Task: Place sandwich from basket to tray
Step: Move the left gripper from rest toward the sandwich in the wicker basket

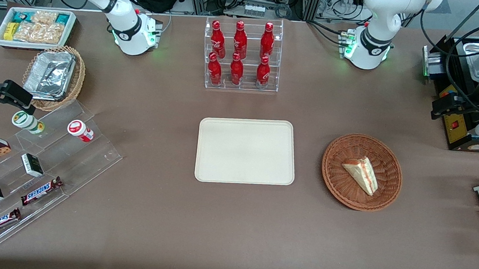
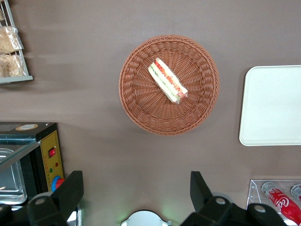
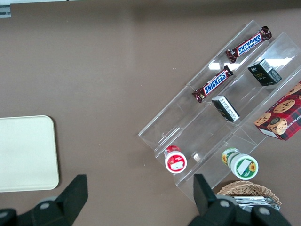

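Spread wide and holding nothing, the left arm's hand [image 2: 136, 197] hangs high above the round reddish-brown wicker basket [image 1: 388, 164], where the triangular white-bread sandwich [image 1: 361, 174] lies; nothing is done yet, the cream rectangular tray [image 1: 246, 151] bare

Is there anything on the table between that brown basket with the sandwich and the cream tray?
No, only bare tablecloth lies between the basket and the tray, as the front view shows. The tool hangs open above.
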You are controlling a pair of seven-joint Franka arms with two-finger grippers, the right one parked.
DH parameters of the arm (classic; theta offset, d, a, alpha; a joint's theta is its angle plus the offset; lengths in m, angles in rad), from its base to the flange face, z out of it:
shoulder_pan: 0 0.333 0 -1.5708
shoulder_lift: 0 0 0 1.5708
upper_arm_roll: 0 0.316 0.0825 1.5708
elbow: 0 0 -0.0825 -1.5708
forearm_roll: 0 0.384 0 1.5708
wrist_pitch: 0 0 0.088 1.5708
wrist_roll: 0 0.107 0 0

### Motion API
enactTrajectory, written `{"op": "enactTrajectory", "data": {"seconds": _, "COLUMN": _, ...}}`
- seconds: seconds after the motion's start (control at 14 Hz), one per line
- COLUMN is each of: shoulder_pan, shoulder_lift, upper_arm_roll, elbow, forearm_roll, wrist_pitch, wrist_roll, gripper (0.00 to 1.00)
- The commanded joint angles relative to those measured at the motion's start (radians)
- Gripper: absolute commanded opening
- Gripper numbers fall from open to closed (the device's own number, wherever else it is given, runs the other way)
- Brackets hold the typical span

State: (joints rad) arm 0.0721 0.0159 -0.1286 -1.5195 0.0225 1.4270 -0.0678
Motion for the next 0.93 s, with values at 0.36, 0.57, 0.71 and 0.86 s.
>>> {"op": "enactTrajectory", "data": {"seconds": 0.36, "shoulder_pan": 0.012, "shoulder_lift": 0.058, "upper_arm_roll": -0.016, "elbow": 0.012, "forearm_roll": -0.001, "wrist_pitch": -0.002, "wrist_roll": 0.013, "gripper": 1.00}}
{"op": "enactTrajectory", "data": {"seconds": 0.57, "shoulder_pan": 0.005, "shoulder_lift": 0.131, "upper_arm_roll": -0.016, "elbow": 0.002, "forearm_roll": -0.001, "wrist_pitch": 0.044, "wrist_roll": 0.011, "gripper": 1.00}}
{"op": "enactTrajectory", "data": {"seconds": 0.71, "shoulder_pan": -0.005, "shoulder_lift": 0.163, "upper_arm_roll": -0.016, "elbow": -0.027, "forearm_roll": 0.000, "wrist_pitch": 0.101, "wrist_roll": 0.005, "gripper": 1.00}}
{"op": "enactTrajectory", "data": {"seconds": 0.86, "shoulder_pan": -0.020, "shoulder_lift": 0.173, "upper_arm_roll": -0.016, "elbow": -0.092, "forearm_roll": 0.007, "wrist_pitch": 0.179, "wrist_roll": -0.065, "gripper": 1.00}}
